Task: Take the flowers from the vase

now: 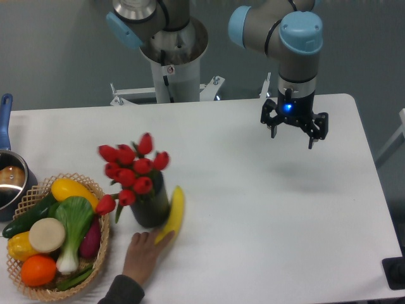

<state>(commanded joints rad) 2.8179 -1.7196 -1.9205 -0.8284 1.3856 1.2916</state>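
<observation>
The flowers (133, 168), a bunch of red tulip buds, stand in the dark grey vase (150, 206) at the front left of the white table. My gripper (294, 134) hangs in the air over the back right of the table, far to the right of the vase and apart from it. Its fingers point down, spread open, with nothing between them.
A yellow banana (174, 213) leans against the vase's right side, and a person's hand (140, 253) holds its lower end. A wicker basket (101, 250) of vegetables and fruit stands at the front left. A blue-handled metal pot (9, 180) sits at the left edge.
</observation>
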